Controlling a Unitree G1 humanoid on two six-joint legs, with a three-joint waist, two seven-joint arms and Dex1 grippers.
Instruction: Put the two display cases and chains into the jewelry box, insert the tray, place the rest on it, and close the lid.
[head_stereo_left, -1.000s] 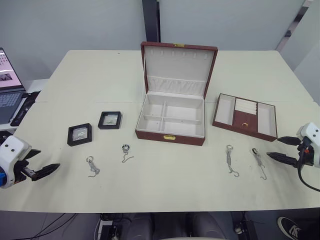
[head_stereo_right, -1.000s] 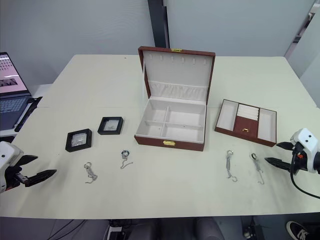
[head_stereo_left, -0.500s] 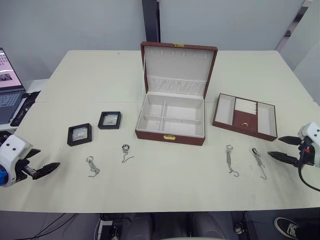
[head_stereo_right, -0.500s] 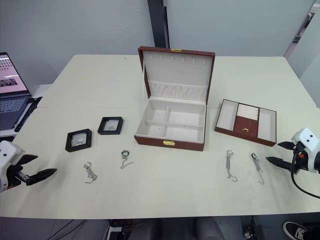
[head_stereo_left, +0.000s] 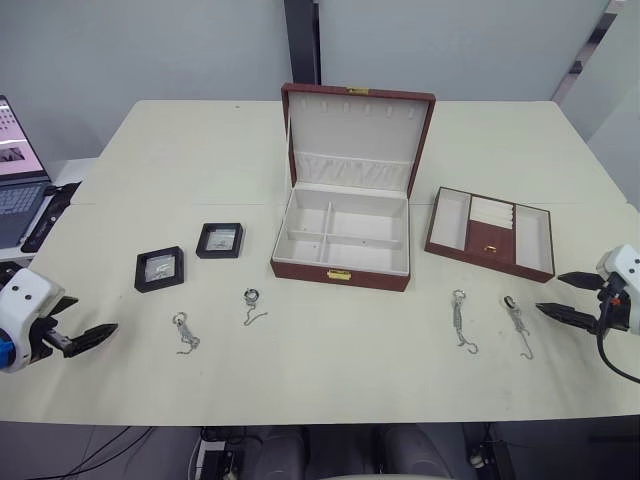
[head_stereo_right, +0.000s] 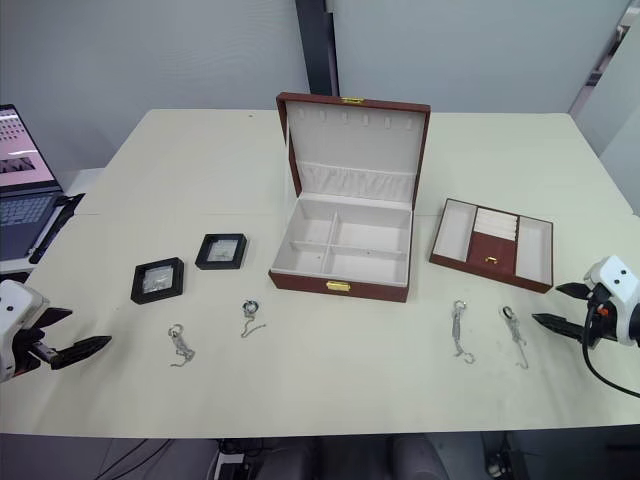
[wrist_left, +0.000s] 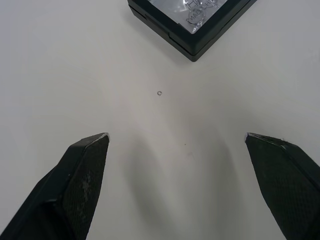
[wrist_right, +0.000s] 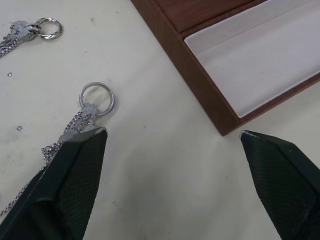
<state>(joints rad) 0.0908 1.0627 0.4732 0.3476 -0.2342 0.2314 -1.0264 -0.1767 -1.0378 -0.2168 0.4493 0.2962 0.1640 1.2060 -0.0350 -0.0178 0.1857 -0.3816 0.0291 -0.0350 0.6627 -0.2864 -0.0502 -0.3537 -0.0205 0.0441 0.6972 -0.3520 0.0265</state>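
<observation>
Mid-bench, jewelry box (head_stereo_left: 341, 238) sits open and empty, lid (head_stereo_left: 356, 138) up. Display cases (head_stereo_left: 159, 268) and two chains (head_stereo_left: 183, 332) toward the left edge, tray (head_stereo_left: 490, 233) and the other two chains right. Left gripper (head_stereo_left: 88, 338) and right gripper (head_stereo_left: 570, 300) spread wide, holding nothing. Nothing done yet.

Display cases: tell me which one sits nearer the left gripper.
The outer display case, left of the other display case, which lies closer to the jewelry box. The open left gripper hovers nearest it.

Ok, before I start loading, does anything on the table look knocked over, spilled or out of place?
Nothing stands out. The jewelry box sits open with its lid upright, the tray lies flat beside it, both display cases lie flat, and the four chains lie separate, untangled.
</observation>
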